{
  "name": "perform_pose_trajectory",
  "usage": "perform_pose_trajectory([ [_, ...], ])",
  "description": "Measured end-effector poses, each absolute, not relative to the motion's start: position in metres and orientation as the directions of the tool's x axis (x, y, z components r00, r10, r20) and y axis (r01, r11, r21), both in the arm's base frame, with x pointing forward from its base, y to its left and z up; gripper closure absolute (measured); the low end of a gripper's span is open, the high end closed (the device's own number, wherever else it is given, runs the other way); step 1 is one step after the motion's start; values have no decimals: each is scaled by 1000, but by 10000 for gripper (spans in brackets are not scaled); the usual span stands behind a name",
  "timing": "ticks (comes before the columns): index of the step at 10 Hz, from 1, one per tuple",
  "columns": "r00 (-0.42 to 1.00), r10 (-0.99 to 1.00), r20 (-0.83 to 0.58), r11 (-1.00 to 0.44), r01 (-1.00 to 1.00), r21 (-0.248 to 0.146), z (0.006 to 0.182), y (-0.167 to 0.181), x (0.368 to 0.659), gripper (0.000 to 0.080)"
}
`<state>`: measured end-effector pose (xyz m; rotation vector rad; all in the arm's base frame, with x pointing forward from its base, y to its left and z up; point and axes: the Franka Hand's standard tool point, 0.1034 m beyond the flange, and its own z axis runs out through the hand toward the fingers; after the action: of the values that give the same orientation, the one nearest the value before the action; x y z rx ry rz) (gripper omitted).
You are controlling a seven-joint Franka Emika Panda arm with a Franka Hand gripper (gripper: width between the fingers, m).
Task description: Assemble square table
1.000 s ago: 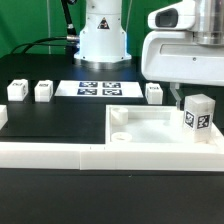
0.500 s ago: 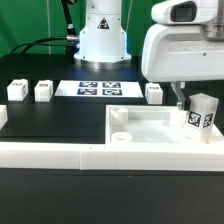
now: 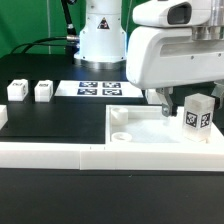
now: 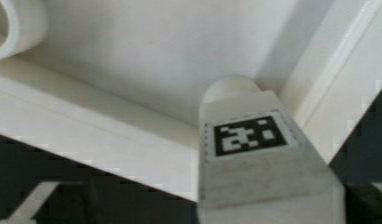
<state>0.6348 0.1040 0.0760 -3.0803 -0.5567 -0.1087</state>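
The square slab (image 3: 150, 128) lies at the exterior view's right, with round holes (image 3: 120, 115) at its left corners. A white leg block (image 3: 197, 115) with a black-and-white tag stands upright on the slab's near right corner. My gripper (image 3: 195, 100) comes down on it from above and is open. In the wrist view the same leg block (image 4: 259, 175) stands low and right of centre, on the slab's corner. Two loose leg blocks (image 3: 16, 89) (image 3: 43, 90) stand at the exterior view's left. Any other leg is partly hidden behind my hand.
The marker board (image 3: 98, 88) lies flat in front of the robot base (image 3: 100, 35). A long low white rail fence (image 3: 60, 152) runs along the front and meets the slab's near edge.
My hand has turned over the leg block and now looks wider, reaching further to the exterior view's left. It now partly hides the leg block that stood behind the slab. The leg stays at the corner.
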Motion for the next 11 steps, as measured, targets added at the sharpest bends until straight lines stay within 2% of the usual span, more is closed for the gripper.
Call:
perform_pose_trajectory([
  [1, 938, 340, 70, -940, 341, 2, 76, 104, 635, 162],
  [2, 958, 277, 70, -961, 278, -4, 76, 104, 635, 331],
  [3, 981, 184, 69, -983, 185, -10, 76, 104, 635, 331],
  [4, 990, 125, 68, -992, 126, -14, 76, 104, 635, 512],
  [6, 998, -2, 65, -1000, -1, -23, 75, 104, 634, 509],
  [8, 960, -274, 54, -961, -272, -51, 74, 108, 637, 509],
  [11, 736, -677, 13, -735, -675, -59, 74, 112, 635, 509],
])
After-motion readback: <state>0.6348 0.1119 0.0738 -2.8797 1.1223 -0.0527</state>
